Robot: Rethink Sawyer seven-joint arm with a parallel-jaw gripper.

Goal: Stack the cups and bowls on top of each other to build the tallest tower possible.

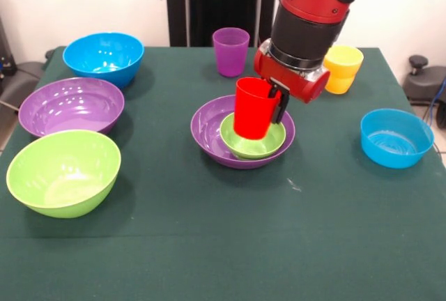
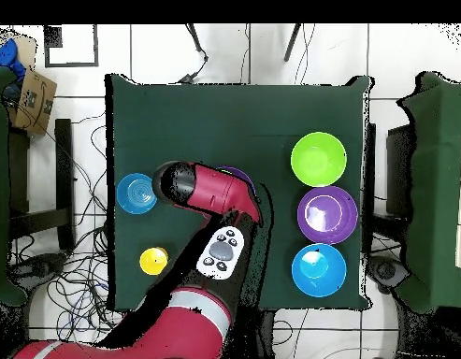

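In the front view my gripper (image 1: 268, 100) is shut on the rim of the red cup (image 1: 252, 111). The cup hangs upright over the small green bowl (image 1: 252, 144), which sits inside a large purple bowl (image 1: 209, 134) at mid table. I cannot tell whether the cup touches the green bowl. The purple cup (image 1: 231, 51) stands behind it, the stacked yellow cups (image 1: 343, 68) at the back right. In the overhead view my arm hides the stack; only a sliver of the purple bowl (image 2: 237, 172) shows, and the gripper is hidden.
At the left stand a large blue bowl (image 1: 104, 58), a second large purple bowl (image 1: 71, 106) and a large lime green bowl (image 1: 63, 172). A small blue bowl (image 1: 396, 137) sits at the right. The overhead view shows them too, at the table's sides.
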